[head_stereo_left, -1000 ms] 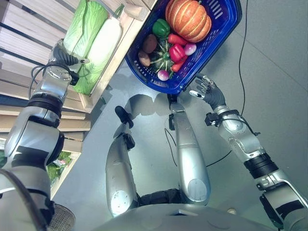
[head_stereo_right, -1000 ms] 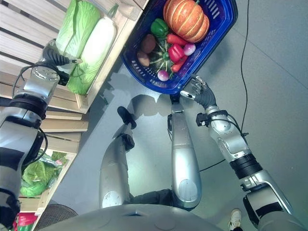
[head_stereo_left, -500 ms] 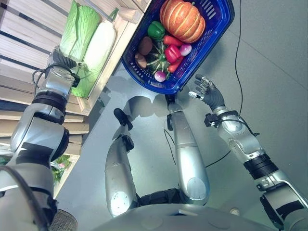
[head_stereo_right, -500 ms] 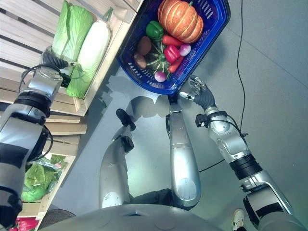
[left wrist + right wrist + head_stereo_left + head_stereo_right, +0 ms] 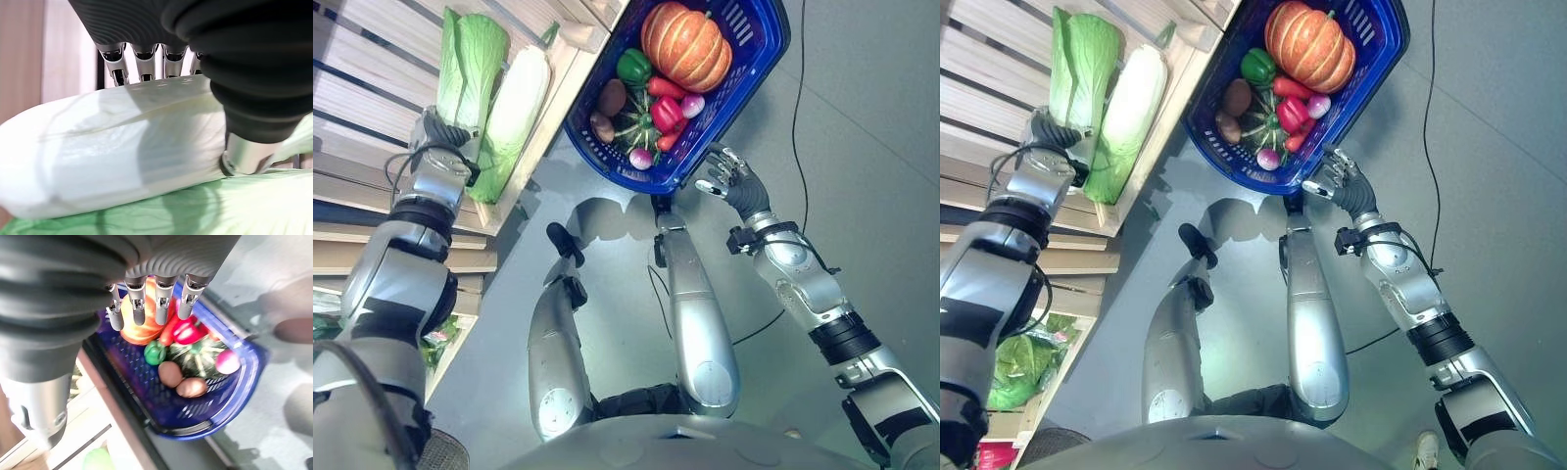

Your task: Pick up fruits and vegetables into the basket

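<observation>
**Left hand on the cabbage, basket waiting on the floor**

Grey floor [image 5: 862,117] below me, a wooden slatted shelf [image 5: 372,59] along my left. On its edge lie two napa cabbages side by side, a greener one [image 5: 470,64] and a paler one [image 5: 517,98]. My left hand [image 5: 445,137] is at their lower ends; in its wrist view the fingers [image 5: 142,61] reach over the far side of the greener cabbage and the thumb [image 5: 247,156] presses its near side, so I judge it is clasped round that one.

The blue basket [image 5: 759,64] sits on the floor just beside the shelf, already holding a pumpkin [image 5: 685,44], a green pepper [image 5: 633,66], red peppers [image 5: 666,110], a striped squash [image 5: 639,127], two radishes [image 5: 642,157] and two potatoes [image 5: 607,113]. My right hand [image 5: 729,176] hovers near the basket's rim, fingers loose and spread, holding nothing.

My worries: the cabbage is long and held at one end, so it could droop or slip from the grasp when lifted. It might drag its paler neighbour off the shelf. The basket is crowded, so a long cabbage may overhang the rim and roll out.
</observation>
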